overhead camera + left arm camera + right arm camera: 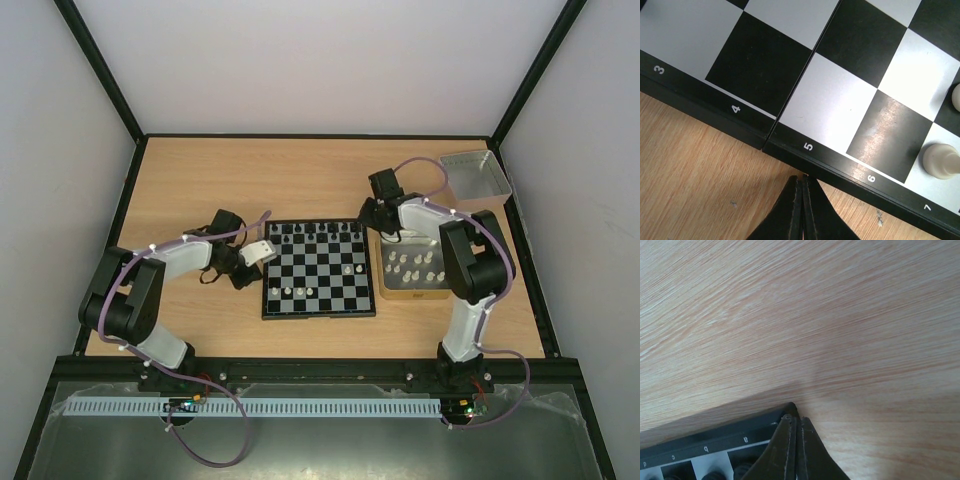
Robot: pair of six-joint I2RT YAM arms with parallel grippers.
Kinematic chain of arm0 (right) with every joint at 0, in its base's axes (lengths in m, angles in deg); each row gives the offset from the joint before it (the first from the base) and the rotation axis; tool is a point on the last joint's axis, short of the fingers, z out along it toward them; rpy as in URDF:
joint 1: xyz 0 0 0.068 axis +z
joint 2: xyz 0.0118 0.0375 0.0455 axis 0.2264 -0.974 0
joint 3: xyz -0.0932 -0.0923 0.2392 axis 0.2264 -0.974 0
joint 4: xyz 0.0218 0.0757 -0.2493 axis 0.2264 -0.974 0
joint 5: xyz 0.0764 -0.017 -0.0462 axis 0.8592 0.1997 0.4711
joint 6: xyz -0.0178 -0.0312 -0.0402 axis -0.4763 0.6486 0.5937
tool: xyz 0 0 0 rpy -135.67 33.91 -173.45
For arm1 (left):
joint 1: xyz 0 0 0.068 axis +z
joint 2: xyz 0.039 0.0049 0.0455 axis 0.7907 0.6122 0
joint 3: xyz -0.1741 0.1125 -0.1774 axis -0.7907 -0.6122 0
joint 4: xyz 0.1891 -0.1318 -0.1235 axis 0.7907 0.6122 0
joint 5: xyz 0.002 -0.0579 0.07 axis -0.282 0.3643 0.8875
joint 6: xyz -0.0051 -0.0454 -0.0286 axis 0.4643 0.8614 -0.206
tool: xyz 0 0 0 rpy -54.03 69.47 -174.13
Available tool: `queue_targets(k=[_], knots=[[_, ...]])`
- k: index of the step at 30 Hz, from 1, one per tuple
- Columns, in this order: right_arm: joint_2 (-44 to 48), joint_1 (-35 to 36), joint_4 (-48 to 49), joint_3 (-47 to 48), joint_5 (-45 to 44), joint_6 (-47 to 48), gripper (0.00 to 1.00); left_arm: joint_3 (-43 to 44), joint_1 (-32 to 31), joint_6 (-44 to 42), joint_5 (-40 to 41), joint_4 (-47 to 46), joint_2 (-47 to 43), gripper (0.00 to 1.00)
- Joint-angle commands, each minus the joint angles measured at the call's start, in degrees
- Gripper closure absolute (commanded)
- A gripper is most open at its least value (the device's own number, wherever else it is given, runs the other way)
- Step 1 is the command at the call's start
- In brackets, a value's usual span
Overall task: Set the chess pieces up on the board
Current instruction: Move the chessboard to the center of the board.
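While both claws sit pressed shut with nothing between their fingers, the job looks to us only part done. The board (320, 268) lies in the middle of the table (200, 180), with black chess pieces (315, 231) lined along its far edge and only a few white ones scattered over the rest. Most of the white pieces (412, 265) stand in a tan-rimmed tray (415, 294) just beside the board's right edge, and a grey tray (478, 178) sits at the far right, well apart.

The left claw (262, 252) hangs just off the board's left rim, about midway along that side, over bare wood. The right claw (369, 221) hovers at the board's far right corner, again over the table and not over any square.

We judge that the coming move turns on the tan-rimmed tray. It lies to the right of the right claw and nearer to us, and the right arm is by far the closer. Its pieces stand upright, so that claw would have to open first and then come down from above
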Motion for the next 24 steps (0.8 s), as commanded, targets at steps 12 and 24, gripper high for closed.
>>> queue_targets(k=[12, 24], knots=[[13.49, 0.28, -15.74, 5.34, -14.96, 0.44, 0.98, 0.33, 8.61, -0.73, 7.96, 10.02, 4.22, 0.83], [30.48, 0.61, -21.62, -11.14, -15.72, -0.89, 0.79, -0.26, 10.55, 5.85, 7.77, 5.26, 1.65, 0.43]])
